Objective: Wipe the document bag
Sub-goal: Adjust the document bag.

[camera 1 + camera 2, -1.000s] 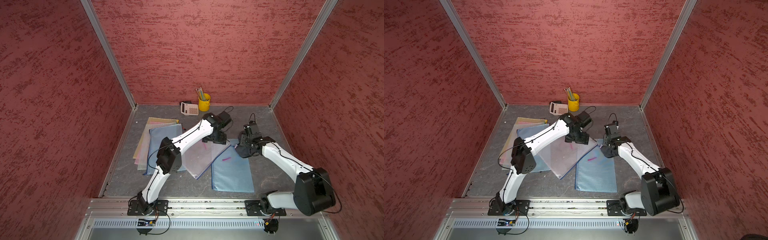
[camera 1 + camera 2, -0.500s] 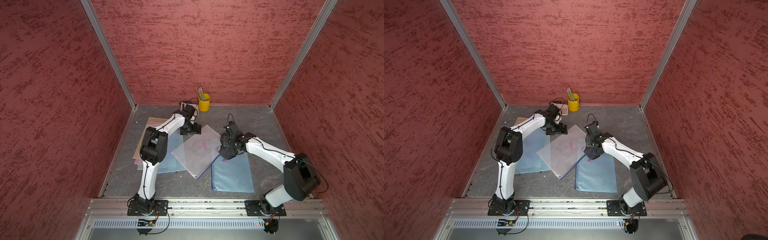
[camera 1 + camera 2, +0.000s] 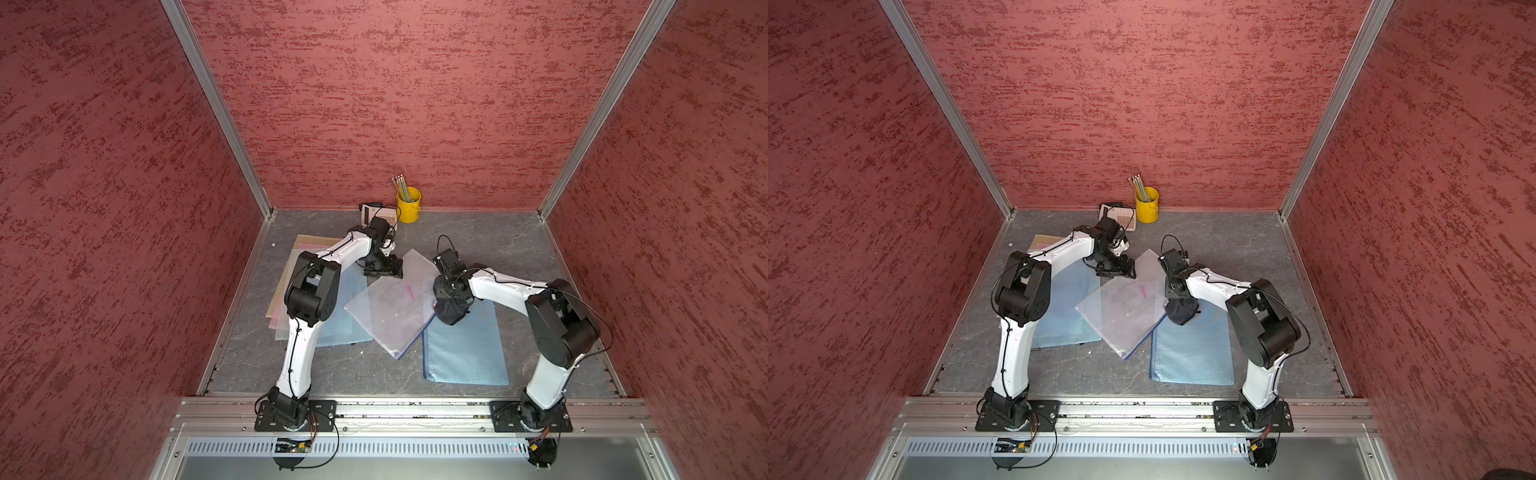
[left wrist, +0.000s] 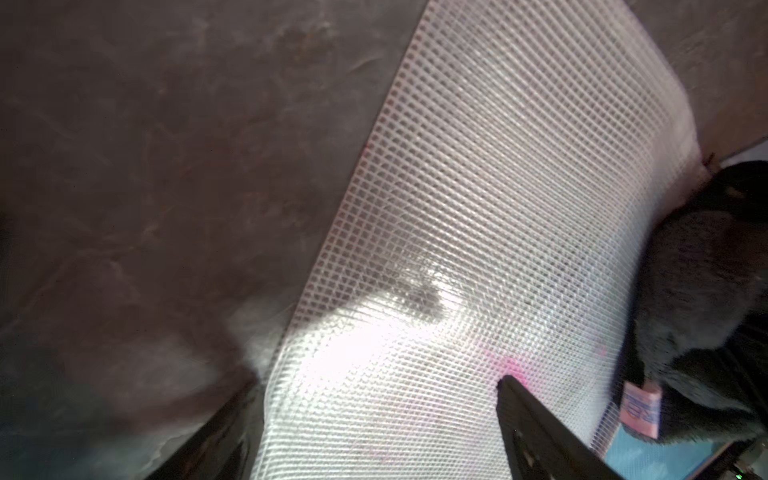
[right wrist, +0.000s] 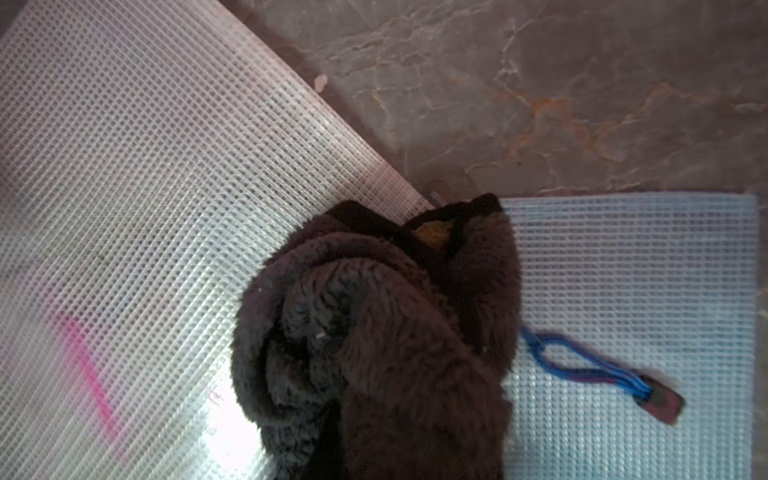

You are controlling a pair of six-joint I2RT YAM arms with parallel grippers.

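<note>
In both top views, a grey marbled table (image 3: 498, 241) sits between red walls. Just below the frame's centre, a clear mesh document bag (image 3: 392, 309) lies flat and askew, its right side overlapping a blue mesh bag (image 3: 465, 353). The left hand (image 3: 384, 271) is at the clear bag's upper left edge, jaws apart, holding nothing. The right hand (image 3: 449, 308) is at its right edge, closed on a bunched dark cloth (image 3: 451, 318). A stack of coloured bags (image 3: 305, 245) lies at centre left under the left arm. A yellow pencil cup (image 3: 408, 206) and a calculator (image 3: 371, 210) stand by the back wall, at upper centre.

In the left wrist view, the clear mesh document bag (image 4: 478, 187) covers much of the table. The left hand (image 4: 376, 386) shows two dark fingers (image 4: 536, 432) set wide apart, one over the bag beside a pink mark (image 4: 513, 365), the other at the bag's edge. Whether they touch the bag cannot be told. The dark cloth (image 4: 706, 282) is at the bag's opposite edge.

In the right wrist view, the dark cloth (image 5: 374, 332) hides the right hand's fingers and rests where the clear mesh document bag (image 5: 145, 187) meets the blue mesh bag (image 5: 644, 270). The pink mark (image 5: 89, 365) sits near the cloth, apart from it. A blue zipper cord (image 5: 582, 368) lies on the blue bag.
</note>
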